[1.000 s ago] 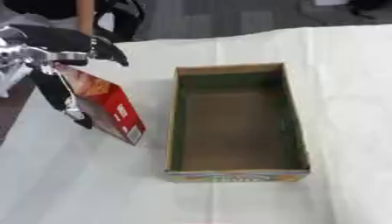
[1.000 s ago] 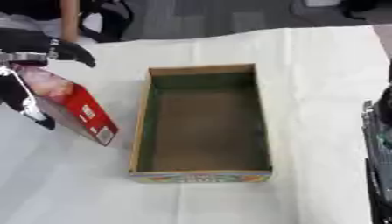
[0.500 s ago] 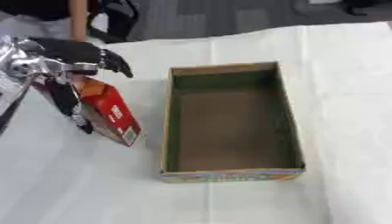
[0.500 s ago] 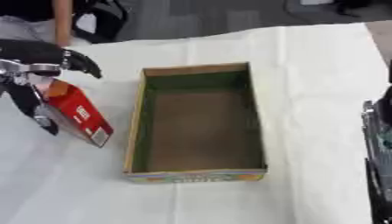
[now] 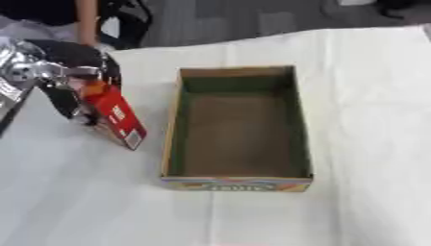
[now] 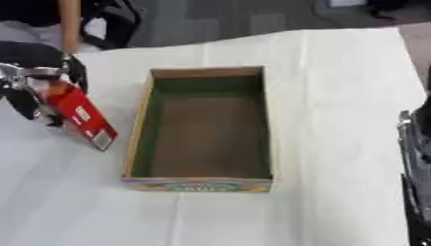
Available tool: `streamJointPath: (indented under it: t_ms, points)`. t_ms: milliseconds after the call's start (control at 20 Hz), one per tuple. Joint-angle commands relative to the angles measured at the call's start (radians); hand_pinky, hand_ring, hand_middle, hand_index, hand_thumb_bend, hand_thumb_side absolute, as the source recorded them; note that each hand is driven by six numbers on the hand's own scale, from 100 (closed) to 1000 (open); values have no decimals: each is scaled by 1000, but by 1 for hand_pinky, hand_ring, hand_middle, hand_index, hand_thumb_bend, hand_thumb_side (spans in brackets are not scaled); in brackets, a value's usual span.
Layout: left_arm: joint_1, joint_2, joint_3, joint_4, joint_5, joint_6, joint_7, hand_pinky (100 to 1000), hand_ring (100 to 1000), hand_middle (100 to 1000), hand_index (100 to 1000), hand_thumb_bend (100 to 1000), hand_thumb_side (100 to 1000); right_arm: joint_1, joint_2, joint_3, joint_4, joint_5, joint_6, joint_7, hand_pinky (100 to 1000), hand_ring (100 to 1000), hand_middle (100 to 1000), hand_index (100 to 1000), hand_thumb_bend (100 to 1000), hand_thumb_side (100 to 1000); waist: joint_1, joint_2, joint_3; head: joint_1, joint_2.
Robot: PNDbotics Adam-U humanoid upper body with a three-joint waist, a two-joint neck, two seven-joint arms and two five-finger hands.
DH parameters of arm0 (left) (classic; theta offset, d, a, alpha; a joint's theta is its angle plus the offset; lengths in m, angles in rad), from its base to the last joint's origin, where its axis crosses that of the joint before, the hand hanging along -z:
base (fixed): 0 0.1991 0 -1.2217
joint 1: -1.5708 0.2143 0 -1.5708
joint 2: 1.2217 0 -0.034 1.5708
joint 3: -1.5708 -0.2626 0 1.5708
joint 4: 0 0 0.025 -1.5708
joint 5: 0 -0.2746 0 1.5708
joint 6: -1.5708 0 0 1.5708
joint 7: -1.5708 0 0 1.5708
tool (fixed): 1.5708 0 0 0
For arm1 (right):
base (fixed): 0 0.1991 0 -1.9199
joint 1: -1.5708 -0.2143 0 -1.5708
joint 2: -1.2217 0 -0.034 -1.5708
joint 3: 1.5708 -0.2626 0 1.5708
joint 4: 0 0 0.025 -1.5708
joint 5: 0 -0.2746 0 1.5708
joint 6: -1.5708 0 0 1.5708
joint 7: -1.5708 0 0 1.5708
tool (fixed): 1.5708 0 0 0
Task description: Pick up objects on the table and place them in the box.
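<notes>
The left hand [image 5: 63, 79] has its fingers curled around the upper end of a red carton [image 5: 116, 116], which tilts just left of the open cardboard box [image 5: 238, 122], its lower corner at or near the white worktop [image 5: 362, 96]. The carton looks light, stiff and smooth-sided, probably best held across its flat faces. The right hand's fingers cannot be made out.

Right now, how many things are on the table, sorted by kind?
Red packet, held in the left hand: 1
Open cardboard box, nothing in it: 1
Total: 2
</notes>
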Motion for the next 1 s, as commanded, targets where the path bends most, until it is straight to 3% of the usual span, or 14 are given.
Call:
streamJointPath:
  t_ms: [50,650,1000]
  points:
    - [19,-9,-22,47,-44,4,37,324,362,384,428,100,100,-14,3,-4,-13,0,5,4,485,744,822,844,100,808,-8,-2,0,0,-5]
    - [1,-3,1,8,-42,6,134,339,351,385,434,100,100,-11,6,-4,-13,4,12,8,482,744,819,842,100,811,-10,-7,7,-8,-3]
    - [-81,76,32,-73,-2,13,128,369,379,417,462,127,100,-1,0,-2,-13,5,17,13,481,744,819,841,100,811,-5,-20,17,-23,-3]
